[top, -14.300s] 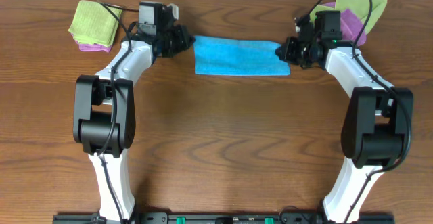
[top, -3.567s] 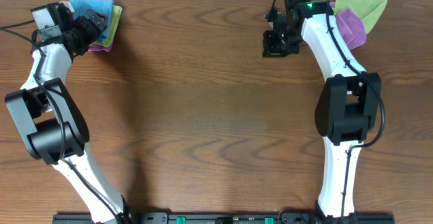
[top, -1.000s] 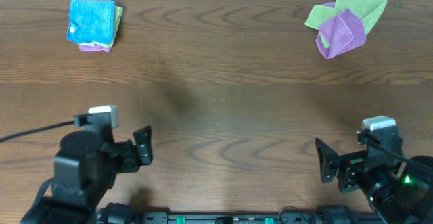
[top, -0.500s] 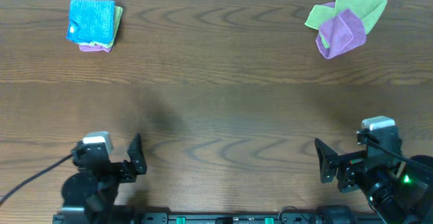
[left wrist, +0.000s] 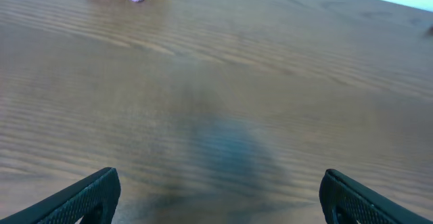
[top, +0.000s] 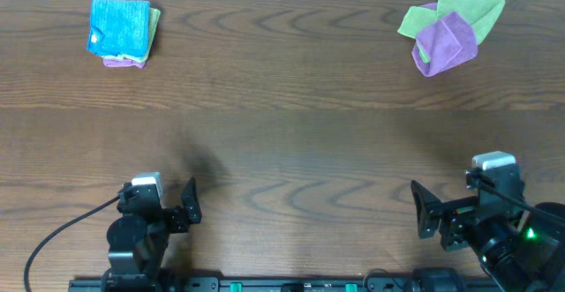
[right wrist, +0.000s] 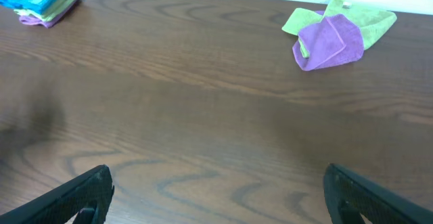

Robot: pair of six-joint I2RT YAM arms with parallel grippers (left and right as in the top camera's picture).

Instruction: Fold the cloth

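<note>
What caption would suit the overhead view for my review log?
The cloth lies folded atop the far-left stack; left gripper and right gripper sit open and empty nearside.

Look: bright sky-blue cloth (top: 119,26), folded into a compact square
Pose: flat, topping a green-and-purple pile (top: 124,61)
Place: well ahead of the left gripper (top: 187,205), off to its left; far ahead-left of the right gripper (top: 424,214)

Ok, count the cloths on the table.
5. Left stack: blue cloth over lime cloth and purple cloth. Right heap: green cloth, violet cloth. Others may hide underneath.
</note>
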